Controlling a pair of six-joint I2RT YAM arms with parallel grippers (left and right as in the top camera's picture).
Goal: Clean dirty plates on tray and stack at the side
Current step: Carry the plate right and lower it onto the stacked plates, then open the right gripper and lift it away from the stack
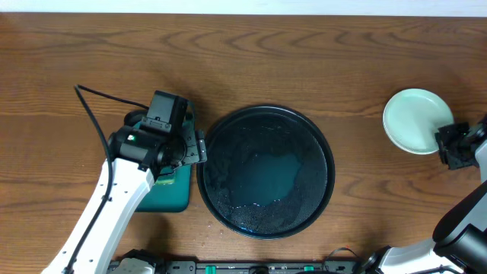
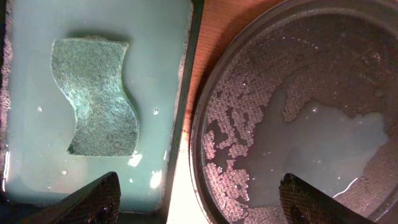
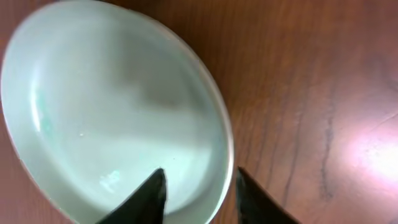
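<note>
A pale green plate (image 1: 411, 118) lies on the wooden table at the far right; it fills about the left half of the right wrist view (image 3: 112, 99) and looks clean. My right gripper (image 1: 445, 144) (image 3: 200, 173) is open, with one finger over the plate's inside and one outside its rim. The dark round tray (image 1: 329, 167) (image 2: 198, 124) in the middle holds soapy water and no plates. My left gripper (image 1: 199, 147) (image 2: 198, 180) is open and empty above the gap between the tray and a teal basin. A green sponge (image 2: 99, 93) lies in that basin.
The teal rectangular basin (image 1: 171, 198) (image 2: 161, 62) holds shallow water and stands against the tray's left side, partly under my left arm. A black cable (image 1: 99, 95) runs along my left arm.
</note>
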